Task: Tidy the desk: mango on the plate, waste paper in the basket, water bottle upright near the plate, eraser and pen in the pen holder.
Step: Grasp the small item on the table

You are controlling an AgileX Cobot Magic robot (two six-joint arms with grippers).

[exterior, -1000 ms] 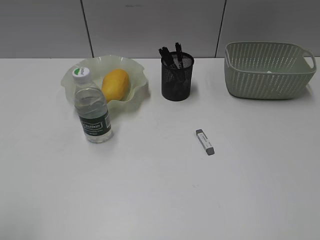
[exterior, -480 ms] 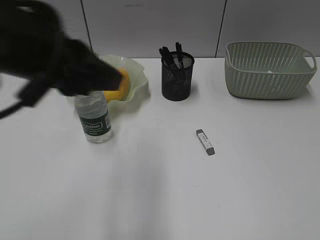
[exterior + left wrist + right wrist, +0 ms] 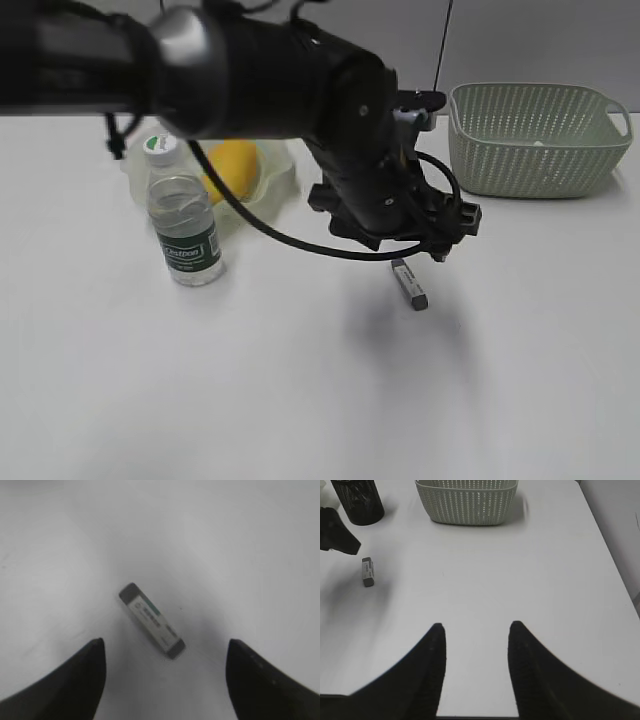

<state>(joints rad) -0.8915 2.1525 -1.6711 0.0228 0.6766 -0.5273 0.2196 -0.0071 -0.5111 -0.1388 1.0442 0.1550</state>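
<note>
The grey-and-white eraser (image 3: 410, 284) lies flat on the desk (image 3: 300, 380). My left gripper (image 3: 422, 250) hovers just above it, reaching in from the left. In the left wrist view the eraser (image 3: 152, 620) lies slantwise ahead of the open, empty jaws (image 3: 164, 643). The mango (image 3: 232, 165) lies on the plate (image 3: 285, 182). The water bottle (image 3: 183, 225) stands upright in front of the plate. The left arm hides the pen holder in the exterior view; it shows in the right wrist view (image 3: 357, 500). My right gripper (image 3: 476, 626) is open and empty over bare desk. I cannot make out the waste paper.
The basket (image 3: 535, 140) stands at the back right and also shows in the right wrist view (image 3: 467, 500). The eraser (image 3: 368, 571) and the left gripper's tip (image 3: 337, 532) show at the left of that view. The desk's right edge (image 3: 615, 565) runs close by.
The left arm has swept in from the left, across the plate and pen holder, to above the eraser. The objects have not moved.
</note>
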